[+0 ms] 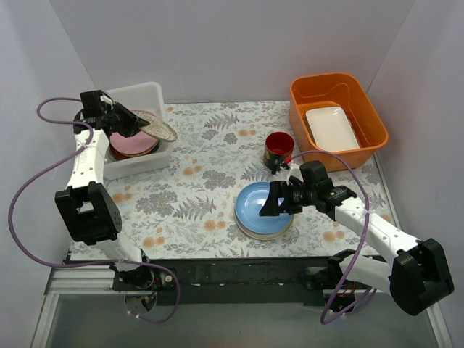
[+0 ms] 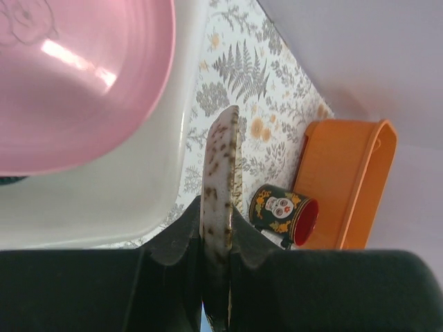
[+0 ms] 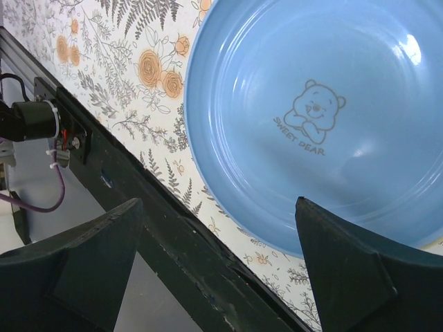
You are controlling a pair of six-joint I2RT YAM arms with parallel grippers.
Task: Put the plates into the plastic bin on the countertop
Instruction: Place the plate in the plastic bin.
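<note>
Left tool (image 2: 220,232) pinches a speckled plate (image 2: 221,159) over the bin (image 1: 145,92) (pink plate (image 1: 130,143) already inside); right tool (image 1: 271,206) gapes wide at the near blue plate (image 3: 325,117), not yet lifted.

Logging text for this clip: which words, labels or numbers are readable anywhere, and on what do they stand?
"SWEET DEAR": printed under a bear drawing inside the light blue plate.
Pink plate: a faint outline drawing near its edge, no words legible.
Mug: skull and flower pattern only, no text.
Nothing else is readable.
</note>
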